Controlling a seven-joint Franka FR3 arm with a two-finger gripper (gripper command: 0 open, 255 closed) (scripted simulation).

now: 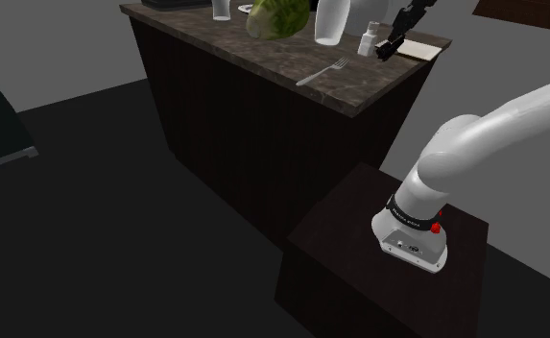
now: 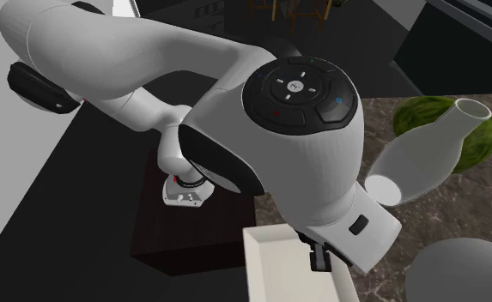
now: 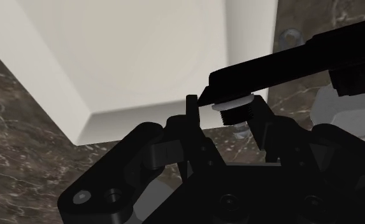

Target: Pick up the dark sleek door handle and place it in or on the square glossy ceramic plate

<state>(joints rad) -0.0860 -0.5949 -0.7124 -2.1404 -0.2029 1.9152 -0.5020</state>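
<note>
Plainly the pick is done: the gripper (image 3: 229,113) is clamped on the handle (image 3: 289,58). Its two fingers (image 3: 191,121) pinch the pale threaded stub (image 3: 233,108) at the handle's base, and the black bar juts out sideways past one of them. The handle hangs clear of the counter (image 1: 359,88), held at the edge of the plate (image 3: 130,57). In the wrist view its near end looks to lie over the plate's rim, with the rest above the dark marbled top beside it. The shoulder view puts the gripper at the counter's far end, just beside the plate.

What is left, I judge, is a short shift toward the plate's middle, a lowering and a release — the plate itself is bare.

As for writing, none can be read. The band (image 1: 409,221) round the arm's base carries marks too small to make out, and the buttons (image 2: 295,88) on the arm's dark cap show only small symbols.
</note>
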